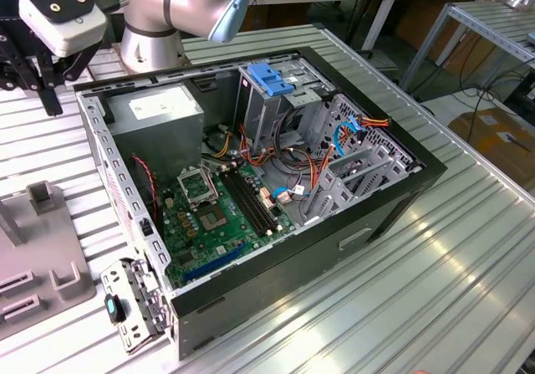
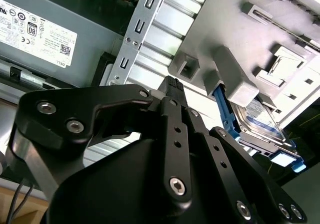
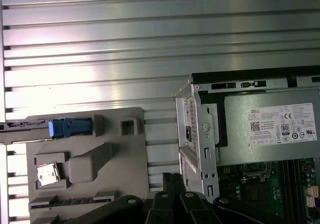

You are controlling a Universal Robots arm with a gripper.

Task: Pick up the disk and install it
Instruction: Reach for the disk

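Your gripper (image 2: 173, 86) has hold of nothing, though it stands closed, and the disk (image 2: 260, 120) sits upright in the grey holder (image 2: 225, 13) just beyond its tip, so pickup and installing in the computer case (image 1: 401, 198) both remain.

Bright, even light falls from above in the exterior view. The ribbed aluminium table (image 1: 451, 257) gives it back in pale streaks, strongest near the exterior view's right. Inside the computer case (image 1: 376, 223) the motherboard (image 1: 209, 223) lies in softer shade. In the first wrist view broad white bands of glare cross the table (image 3: 100, 78), and one blue end of the disk (image 3: 72, 128) keeps its colour. In the second wrist view the black gripper (image 2: 172, 86) stays dark, with small highlights on its screws (image 2: 176, 185).
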